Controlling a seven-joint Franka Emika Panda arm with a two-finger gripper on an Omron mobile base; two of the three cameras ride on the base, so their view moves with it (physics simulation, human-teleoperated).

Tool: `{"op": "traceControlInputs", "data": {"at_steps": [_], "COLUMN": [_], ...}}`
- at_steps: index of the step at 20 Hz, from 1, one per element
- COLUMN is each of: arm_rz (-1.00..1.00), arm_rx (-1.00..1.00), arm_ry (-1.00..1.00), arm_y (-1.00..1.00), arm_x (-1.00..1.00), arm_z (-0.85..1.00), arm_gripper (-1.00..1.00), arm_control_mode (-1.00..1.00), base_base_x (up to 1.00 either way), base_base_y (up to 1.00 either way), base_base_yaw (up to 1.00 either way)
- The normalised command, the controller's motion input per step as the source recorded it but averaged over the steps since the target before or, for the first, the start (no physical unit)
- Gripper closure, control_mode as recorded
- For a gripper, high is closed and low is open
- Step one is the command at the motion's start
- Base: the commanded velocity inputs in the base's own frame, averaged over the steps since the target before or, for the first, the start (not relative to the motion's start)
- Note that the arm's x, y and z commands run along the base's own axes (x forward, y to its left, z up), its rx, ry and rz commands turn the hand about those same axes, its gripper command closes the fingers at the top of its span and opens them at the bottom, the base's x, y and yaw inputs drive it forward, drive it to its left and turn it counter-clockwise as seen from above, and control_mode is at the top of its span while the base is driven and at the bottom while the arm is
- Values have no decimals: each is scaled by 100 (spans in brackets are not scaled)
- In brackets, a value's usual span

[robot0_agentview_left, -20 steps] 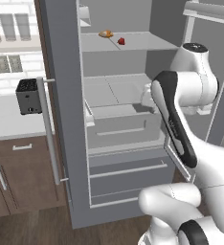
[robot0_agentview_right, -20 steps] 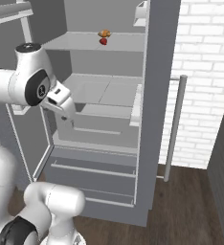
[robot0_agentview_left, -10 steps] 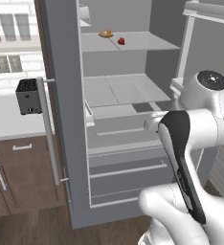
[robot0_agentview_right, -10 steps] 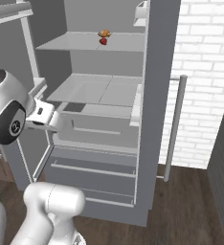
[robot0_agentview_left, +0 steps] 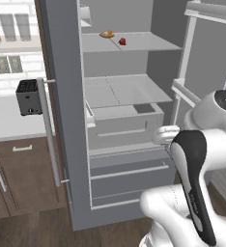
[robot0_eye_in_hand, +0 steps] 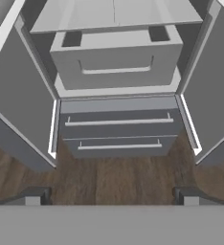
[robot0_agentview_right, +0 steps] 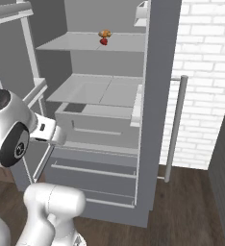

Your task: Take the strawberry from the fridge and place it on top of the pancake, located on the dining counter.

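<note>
Open grey fridge [robot0_agentview_left: 66, 120], tiny bright red strawberry [robot0_agentview_left: 122, 41] on upper shelf

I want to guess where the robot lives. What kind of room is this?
Most likely a kitchen. A big grey fridge stands open with a strawberry on its shelf, and a toaster sits on the counter above brown cabinets.

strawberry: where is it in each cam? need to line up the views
Left base view: strawberry on the fridge's upper shelf, top centre, right of the orange-tan food.
Right base view: same shelf, top centre, just in front of the orange-tan food.
Hand view: not in it.
Shared landmark: the pulled-out pale drawer.
</note>
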Motion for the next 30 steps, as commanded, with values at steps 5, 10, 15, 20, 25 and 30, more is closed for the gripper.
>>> {"op": "traceControlInputs", "data": {"at_steps": [5, 10, 15, 20, 25, 30], "arm_rz": [-7, -1, 0, 0, 0, 0], "arm_rx": [-2, -1, -5, 0, 0, 0], "arm_ry": [0, 0, 0, 0, 0, 0], "arm_y": [-4, -35, -24, 0, 0, 0], "arm_x": [0, 1, 7, 0, 0, 5], "arm_z": [-1, -7, -17, 0, 0, 0], "arm_gripper": [-100, -100, -100, -100, -100, -100], "arm_control_mode": [-100, -100, -100, -100, -100, 100], "base_base_x": [0, 0, 0, 0, 0, 48], "base_base_y": [0, 0, 0, 0, 0, 0], "base_base_yaw": [0, 0, 0, 0, 0, 1]}}
